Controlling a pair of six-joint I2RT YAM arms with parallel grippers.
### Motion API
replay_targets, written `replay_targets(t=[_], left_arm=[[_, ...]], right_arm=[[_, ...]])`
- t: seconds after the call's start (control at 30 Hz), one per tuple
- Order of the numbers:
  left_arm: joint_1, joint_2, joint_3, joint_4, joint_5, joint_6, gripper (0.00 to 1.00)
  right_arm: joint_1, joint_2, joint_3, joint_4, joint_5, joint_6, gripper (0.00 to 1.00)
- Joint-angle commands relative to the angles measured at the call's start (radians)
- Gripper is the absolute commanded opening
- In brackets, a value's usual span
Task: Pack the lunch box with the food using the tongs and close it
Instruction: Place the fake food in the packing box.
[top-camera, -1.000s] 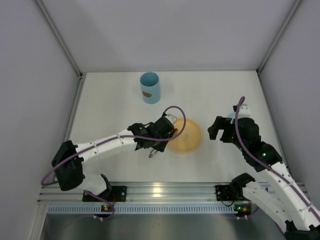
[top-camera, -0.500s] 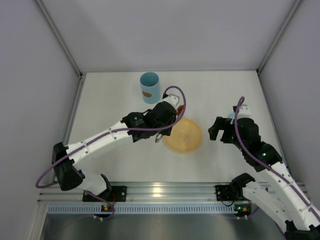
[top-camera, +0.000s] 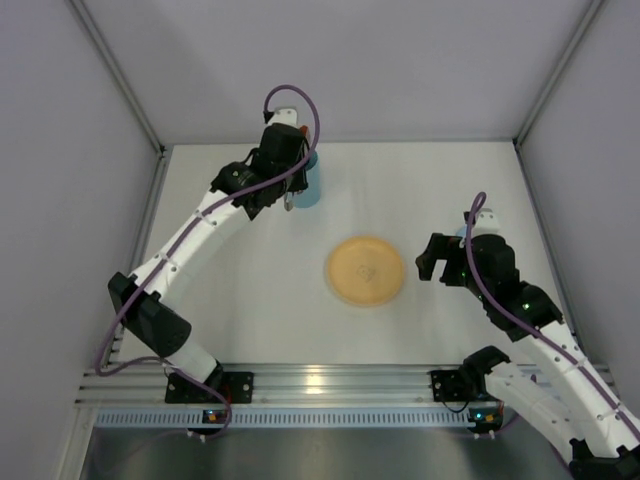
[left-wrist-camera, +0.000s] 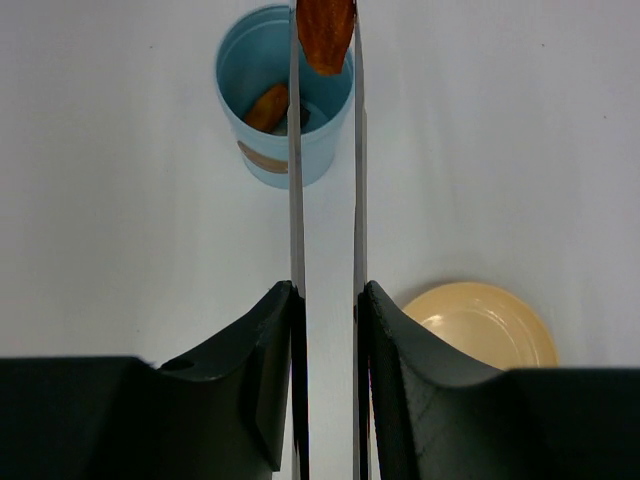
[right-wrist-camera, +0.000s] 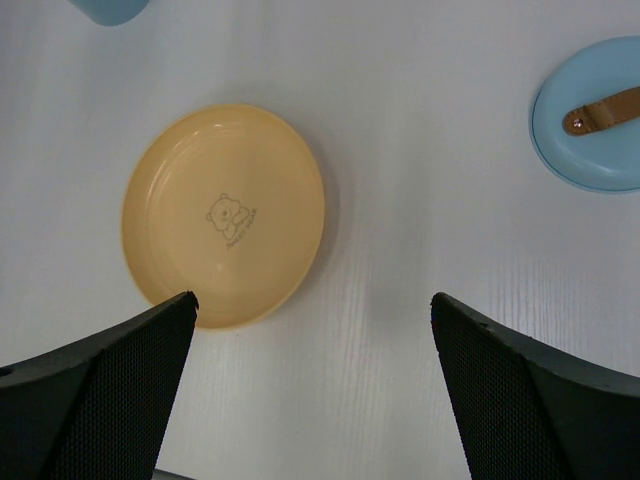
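Observation:
My left gripper (left-wrist-camera: 327, 300) is shut on the silvery tongs (left-wrist-camera: 296, 200), squeezing their two arms near together. A reddish-brown piece of food (left-wrist-camera: 325, 35) is pinched at the tongs' tips, over the far rim of the light blue lunch box (left-wrist-camera: 285, 150). Inside the box lie another reddish-brown piece (left-wrist-camera: 267, 107) and a dark chunk (left-wrist-camera: 302, 116). From above, the left gripper (top-camera: 278, 188) is at the back of the table, covering most of the lunch box (top-camera: 311, 188). My right gripper (right-wrist-camera: 315, 310) is open and holds nothing, hanging right of the plate.
The yellow-orange plate (top-camera: 365, 270) with a bear print sits mid-table, with no food on it in the right wrist view. A light blue lid (right-wrist-camera: 590, 115) with a brown strap lies to the right, under the right arm. Grey walls enclose the table.
My left arm swung from the plate's left edge to the back of the table, carrying the tongs over to the lunch box. The right arm stayed put.

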Motion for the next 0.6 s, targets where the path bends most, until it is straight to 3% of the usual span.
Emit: replay_targets(t=[0.0,0.2,0.57], left_arm=[[0.042,0.049,0.084,0.025,0.015,0.016,0.33],[0.100,0.109,0.088,0.040,0.043,0.011,0.33],[0.110,0.115,0.053,0.051,0.061,0.007,0.36]], right_arm=[[0.017,0.004,0.055,-0.017,0.015,-0.018,0.99],[0.017,-0.003,0.060,-0.023,0.018,-0.021,0.99],[0.017,-0.006,0.054,-0.026,0.018,-0.018,0.99]])
